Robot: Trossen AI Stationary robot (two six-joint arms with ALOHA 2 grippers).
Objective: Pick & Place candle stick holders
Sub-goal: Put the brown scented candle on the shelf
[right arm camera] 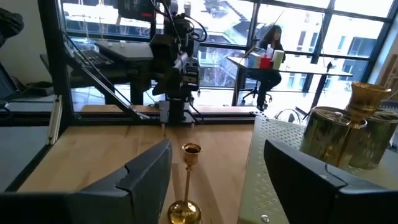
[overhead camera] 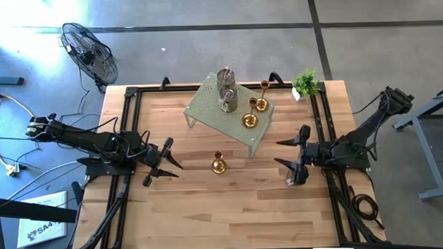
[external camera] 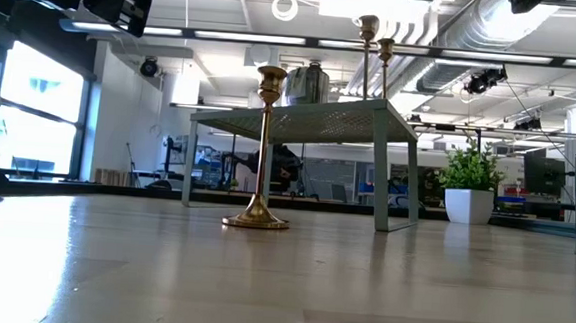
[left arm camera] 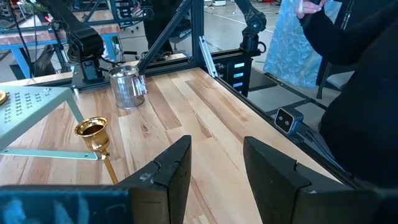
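A gold candle stick holder stands upright on its round base on the bare table in front of the pale green perforated rack; it also shows in the low view. Two grey-silver cups and more gold holders stand on the rack. Another silver cup stands on the table beside my right gripper. My right gripper is open and empty to the right of the lone gold holder. My left gripper is open and empty to its left, and sees it in the left wrist view.
A small potted plant stands at the table's far right corner. Black rails run along the table's left and right sides. A fan stands on the floor beyond the table. A person stands near the table in the left wrist view.
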